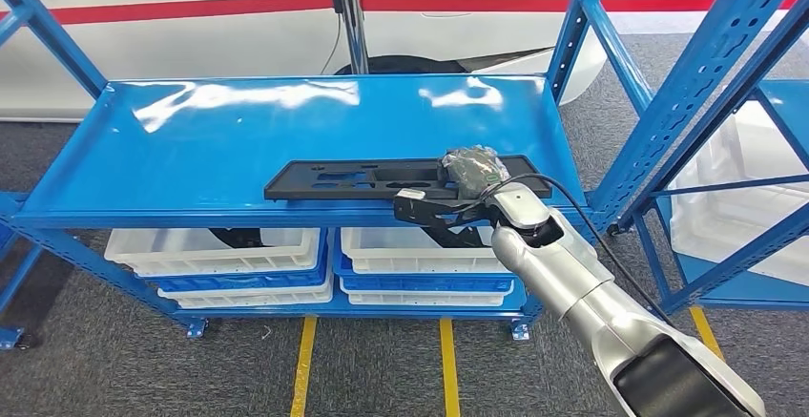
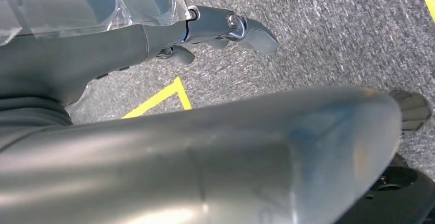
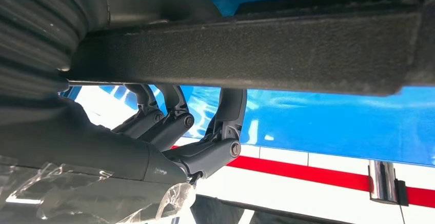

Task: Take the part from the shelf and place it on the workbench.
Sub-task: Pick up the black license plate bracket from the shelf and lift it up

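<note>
Head view: high, facing forward and down onto the blue shelf, mid-range. Right wrist view: very close behind the right hand, under the black part at the shelf's front edge; shares shelf and part with the head view. Left wrist view: looks down past the left hand at grey floor.

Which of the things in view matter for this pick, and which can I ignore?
Job:
- black part, flat on the blue shelf
- right hand, gripping the part's right end, fingers curled over it

Ignore:
- white bins below
- white car behind
- left hand, hanging over the floor
</note>
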{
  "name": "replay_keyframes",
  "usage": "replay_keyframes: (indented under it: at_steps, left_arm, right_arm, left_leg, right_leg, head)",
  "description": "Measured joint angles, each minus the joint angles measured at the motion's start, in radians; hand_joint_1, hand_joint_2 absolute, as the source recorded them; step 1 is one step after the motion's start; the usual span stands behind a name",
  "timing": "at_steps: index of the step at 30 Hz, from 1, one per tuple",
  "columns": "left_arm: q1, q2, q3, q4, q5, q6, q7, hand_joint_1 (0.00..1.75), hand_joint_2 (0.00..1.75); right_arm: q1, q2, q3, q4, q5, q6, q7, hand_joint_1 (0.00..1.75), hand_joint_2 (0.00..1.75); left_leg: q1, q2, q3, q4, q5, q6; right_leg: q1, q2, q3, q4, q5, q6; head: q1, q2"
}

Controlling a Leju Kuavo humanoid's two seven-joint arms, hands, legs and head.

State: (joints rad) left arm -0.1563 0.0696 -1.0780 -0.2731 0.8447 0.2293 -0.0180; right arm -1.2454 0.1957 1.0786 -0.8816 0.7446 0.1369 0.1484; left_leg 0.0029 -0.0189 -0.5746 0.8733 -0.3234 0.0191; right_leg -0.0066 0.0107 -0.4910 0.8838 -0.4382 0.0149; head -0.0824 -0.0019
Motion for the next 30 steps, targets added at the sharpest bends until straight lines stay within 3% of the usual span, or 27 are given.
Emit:
replay_keyframes:
  at_steps: [4,8,30]
  left_arm:
    - [0.0,0.0,0.0,0.0,-0.003,0.006,-0.006,0.0,0.0]
    - [0.002,0.0,0.0,0.0,-0.014,0.009,-0.02,0.0,1.75]
    - [-0.005,0.001,0.0,0.0,-0.074,0.019,-0.068,0.0,1.75]
  right_arm:
    - [0.0,-0.001,0.0,0.0,-0.003,-0.001,0.001,1.75,1.75]
    - [0.0,-0.004,0.001,0.0,-0.008,0.0,0.007,1.75,1.75]
    - [0.025,-0.049,0.001,-0.034,0.047,-0.037,0.037,1.75,1.75]
  left_leg:
    - [0.0,0.0,0.001,-0.001,0.0,0.0]
    - [0.0,0.0,0.001,-0.001,0.0,0.0]
    - [0.0,0.0,0.006,-0.001,0.0,-0.001]
  right_leg:
    - [0.0,0.0,0.0,0.0,0.0,0.0]
    - [0.0,0.0,0.0,0.0,0.0,-0.001]
    - [0.0,0.0,0.005,0.0,0.0,-0.001]
  head:
    - [0.0,0.0]
    - [0.0,0.0]
    - [0.0,0.0]
